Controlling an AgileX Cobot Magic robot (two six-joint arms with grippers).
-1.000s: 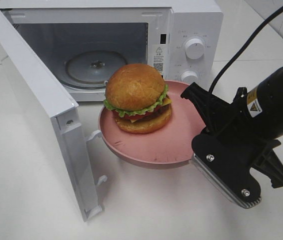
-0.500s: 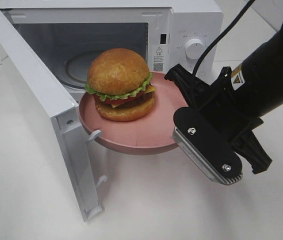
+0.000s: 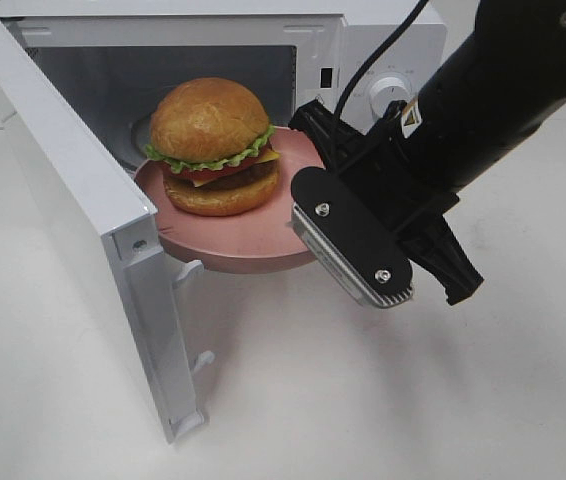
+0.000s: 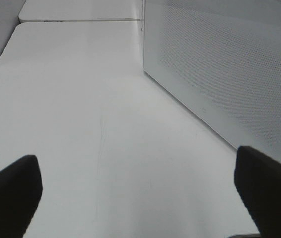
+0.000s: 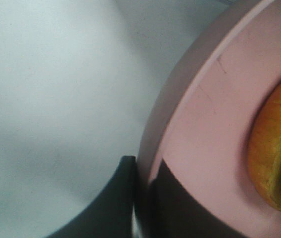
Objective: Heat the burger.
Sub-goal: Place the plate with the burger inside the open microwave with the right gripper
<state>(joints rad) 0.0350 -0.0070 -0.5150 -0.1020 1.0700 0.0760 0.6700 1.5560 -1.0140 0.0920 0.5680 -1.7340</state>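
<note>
While the right arm reaches in from the upper right of the high view, slanting down and leftward across the front of the microwave (image 3: 363, 45), its right gripper (image 3: 310, 118) meets the near right edge of the pink plate (image 3: 263, 245). The black forearm fills the upper right corner, and the wrist is turned so that a black bracket with a ribbed silver edge faces up and toward the camera. A black cable (image 3: 368, 62) loops up from the wrist past the control knob (image 3: 391, 88). In the right wrist view the right gripper (image 5: 143, 173) is clamped on the plate's rim (image 5: 180, 94), one dark finger (image 5: 113, 198) under the outer side and the other on the inner face, with no gap showing between fingers and rim. The plate hangs level above the white table (image 3: 363, 400), with a soft shadow beneath it, right at the mouth of the oven cavity; its far edge is at the threshold, and its near edge juts out beside the open door (image 3: 73, 200), which swings out to the left. The burger (image 3: 210, 148) stands upright on the left half of the plate, well away from the pinched rim, its bun (image 5: 277, 148) showing at the edge of the right wrist view. The left arm is out of the high view. Its own camera shows the left gripper (image 4: 139, 191) spread wide and empty, both dark fingertips (image 4: 9, 193) high over bare table beside a white perforated panel (image 4: 230, 74).
</note>
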